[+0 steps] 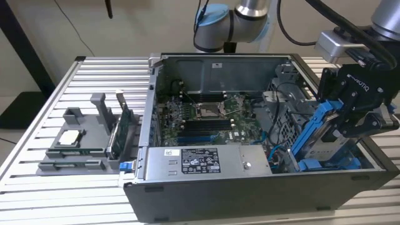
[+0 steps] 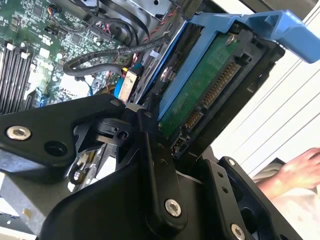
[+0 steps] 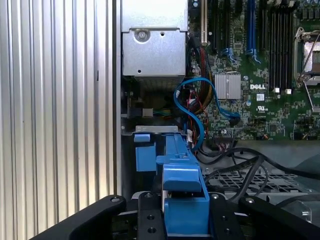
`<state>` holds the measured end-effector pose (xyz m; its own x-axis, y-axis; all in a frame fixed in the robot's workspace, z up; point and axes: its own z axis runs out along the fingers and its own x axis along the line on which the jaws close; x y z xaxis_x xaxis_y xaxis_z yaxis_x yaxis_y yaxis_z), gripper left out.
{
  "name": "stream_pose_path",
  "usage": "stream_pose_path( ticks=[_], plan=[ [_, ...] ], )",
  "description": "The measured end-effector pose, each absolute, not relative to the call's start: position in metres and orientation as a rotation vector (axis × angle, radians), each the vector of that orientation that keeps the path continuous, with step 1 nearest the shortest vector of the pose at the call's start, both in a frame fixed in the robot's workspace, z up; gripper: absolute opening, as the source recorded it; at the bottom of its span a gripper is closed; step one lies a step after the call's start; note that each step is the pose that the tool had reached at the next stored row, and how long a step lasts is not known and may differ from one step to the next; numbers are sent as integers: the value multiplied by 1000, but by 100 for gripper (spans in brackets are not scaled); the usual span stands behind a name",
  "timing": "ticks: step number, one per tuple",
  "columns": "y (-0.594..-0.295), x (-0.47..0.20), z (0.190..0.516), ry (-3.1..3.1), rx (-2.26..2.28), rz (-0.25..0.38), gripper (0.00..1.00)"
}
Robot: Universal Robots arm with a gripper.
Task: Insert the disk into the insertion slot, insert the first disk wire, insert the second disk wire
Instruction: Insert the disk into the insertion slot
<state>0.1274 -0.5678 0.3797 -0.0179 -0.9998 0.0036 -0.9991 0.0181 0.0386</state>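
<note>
The end effector (image 1: 340, 124) is clamped on the blue frame of the disk (image 1: 314, 133), holding it steeply tilted at the exterior view's right end of the open computer case (image 1: 250, 199) on the ribbed bench (image 1: 62, 201). The disk's lower end seems to sit at the mouth of the insertion slot (image 1: 340, 158), not fully seated. In the second wrist view, the disk's green underside and connector face the camera, and a person's hand (image 2: 300, 170) rests beyond.
</note>
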Motion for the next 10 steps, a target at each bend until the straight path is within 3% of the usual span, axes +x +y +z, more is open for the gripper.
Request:
stream_pose_path(
  ticks=[6,10],
  plan=[
    [-568,127,380,-2220,2180,-39,53],
    [-568,127,380,-2220,2180,-39,53]
  ],
)
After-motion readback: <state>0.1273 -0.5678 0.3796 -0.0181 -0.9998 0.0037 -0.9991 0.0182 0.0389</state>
